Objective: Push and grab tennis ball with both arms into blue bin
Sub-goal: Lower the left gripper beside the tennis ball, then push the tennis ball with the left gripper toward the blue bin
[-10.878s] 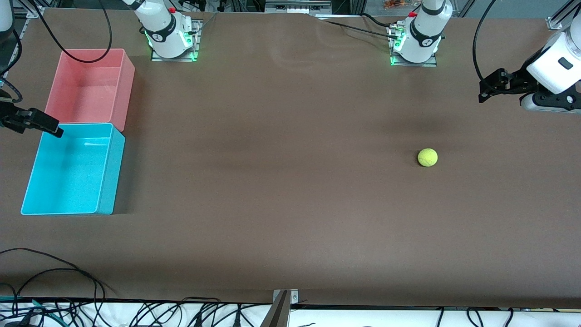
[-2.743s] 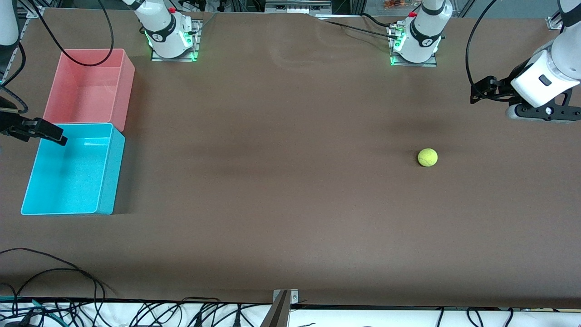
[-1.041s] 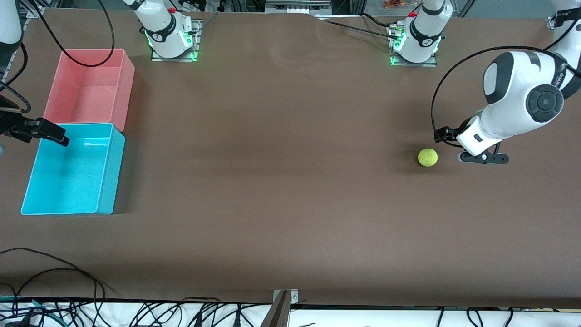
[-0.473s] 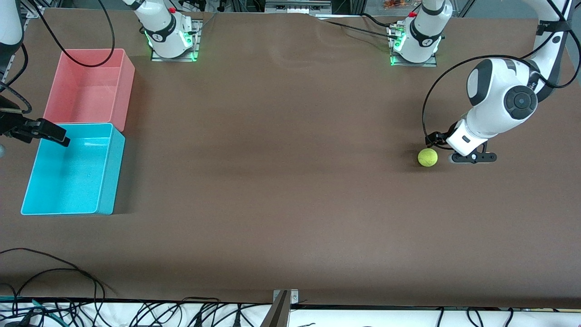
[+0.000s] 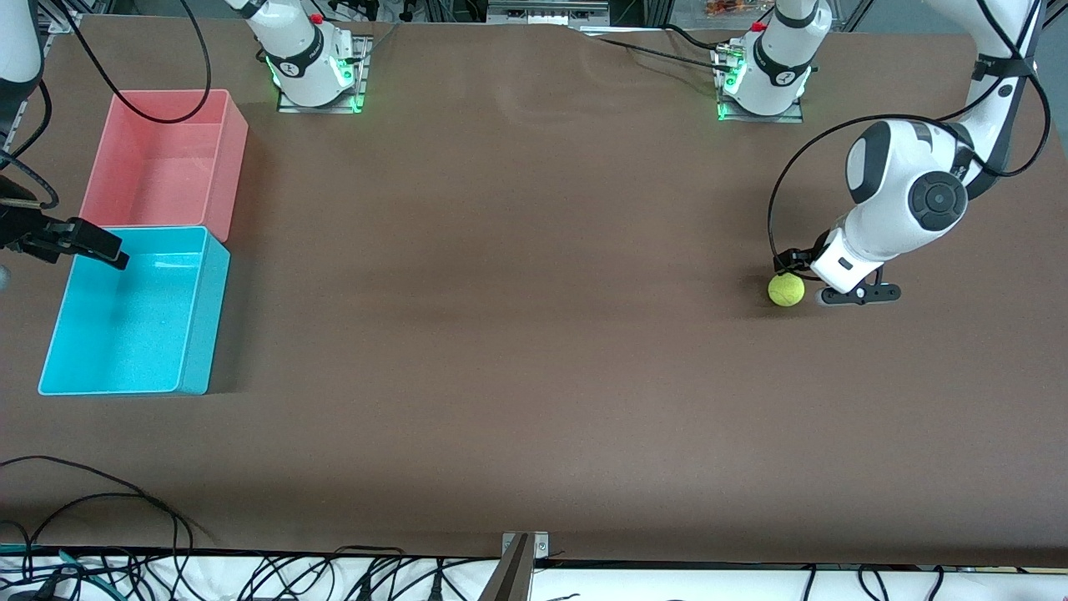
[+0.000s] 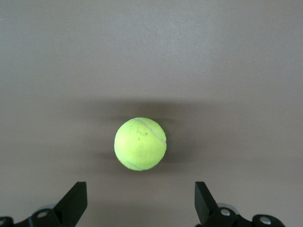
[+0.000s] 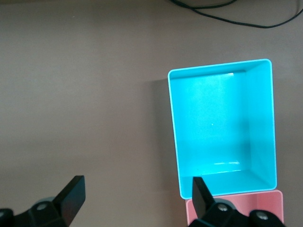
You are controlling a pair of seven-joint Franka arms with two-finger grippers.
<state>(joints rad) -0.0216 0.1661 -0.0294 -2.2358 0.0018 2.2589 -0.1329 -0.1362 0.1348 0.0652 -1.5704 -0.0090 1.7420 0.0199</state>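
The tennis ball (image 5: 786, 289) lies on the brown table toward the left arm's end. My left gripper (image 5: 788, 265) is still coming down above the ball, open and empty. In the left wrist view the ball (image 6: 140, 144) lies just ahead of the gripper (image 6: 140, 208), centred on the gap and not between the fingertips (image 6: 75, 201). The blue bin (image 5: 125, 317) stands at the right arm's end of the table, with nothing in it. My right gripper (image 5: 104, 249) waits, open and empty, over the bin's edge next to the pink bin. The right wrist view shows the bin (image 7: 218, 123) beside that gripper (image 7: 137, 198).
A pink bin (image 5: 158, 159) stands against the blue bin, farther from the front camera, and shows in the right wrist view (image 7: 236, 213). Two fixed white bases lit green (image 5: 313, 71) (image 5: 763, 79) stand along the robots' edge. Black cables (image 5: 100, 501) lie at the camera-side edge.
The left arm has swung in from the table's end and is still coming down toward the ball. The ball and the right gripper have not moved.
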